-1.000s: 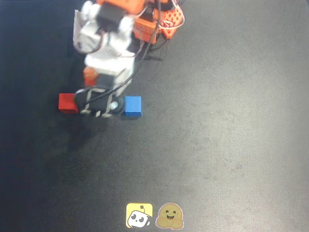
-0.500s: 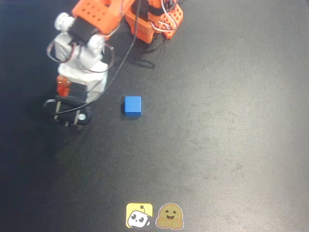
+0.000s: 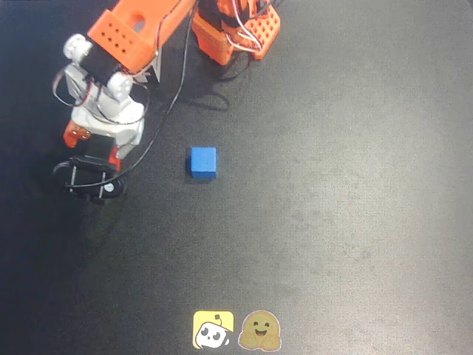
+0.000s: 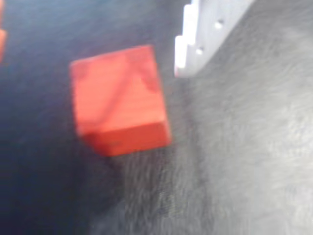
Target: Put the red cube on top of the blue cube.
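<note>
While the arm [image 3: 122, 44] reaches from the orange base [image 3: 236, 33] at twelve o'clock down toward nine o'clock in the overhead view, its wrist hides whatever lies beneath it, so only a strip of the red cube can be seen from above. In the wrist view the red cube [image 4: 117, 98] sits on the dark mat, blurred, with plain matte faces and a diagonal shadow across its top; a white stepped finger [image 4: 205, 34] stands just beside it at about one o'clock, apart from it. A sliver of orange shows at the far nine o'clock edge of that view. The gripper [image 3: 89, 177] appears only as a dark looped shape with black cables over it, and its jaws are partly open. The blue cube [image 3: 203, 162] rests alone near the middle of the mat, at three o'clock from the gripper and well apart. Its faces are flat and bright. The mat [image 3: 355, 222] is dark grey with a faint mottled grain. Two small cartoon stickers [image 3: 236, 330] lie at six o'clock.
</note>
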Tool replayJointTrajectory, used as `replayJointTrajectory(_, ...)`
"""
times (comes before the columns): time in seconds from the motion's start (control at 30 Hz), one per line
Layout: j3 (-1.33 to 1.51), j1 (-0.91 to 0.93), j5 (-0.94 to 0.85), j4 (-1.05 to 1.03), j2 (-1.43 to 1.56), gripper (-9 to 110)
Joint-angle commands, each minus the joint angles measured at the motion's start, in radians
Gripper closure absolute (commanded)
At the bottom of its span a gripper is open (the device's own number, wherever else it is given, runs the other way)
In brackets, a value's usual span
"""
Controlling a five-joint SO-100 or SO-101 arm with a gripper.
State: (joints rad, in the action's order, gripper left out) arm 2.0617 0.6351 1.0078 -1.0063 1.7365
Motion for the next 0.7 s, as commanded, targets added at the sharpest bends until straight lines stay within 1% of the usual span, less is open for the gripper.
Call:
replayJointTrajectory(0.0,-0.006,0.006,-0.026,0.028,0.005,73)
replayJointTrajectory(0.33,0.035,0.006,-0.077,0.106,-0.078,74)
replayJointTrajectory(0.67,0.051,0.008,-0.086,0.129,-0.115,75)
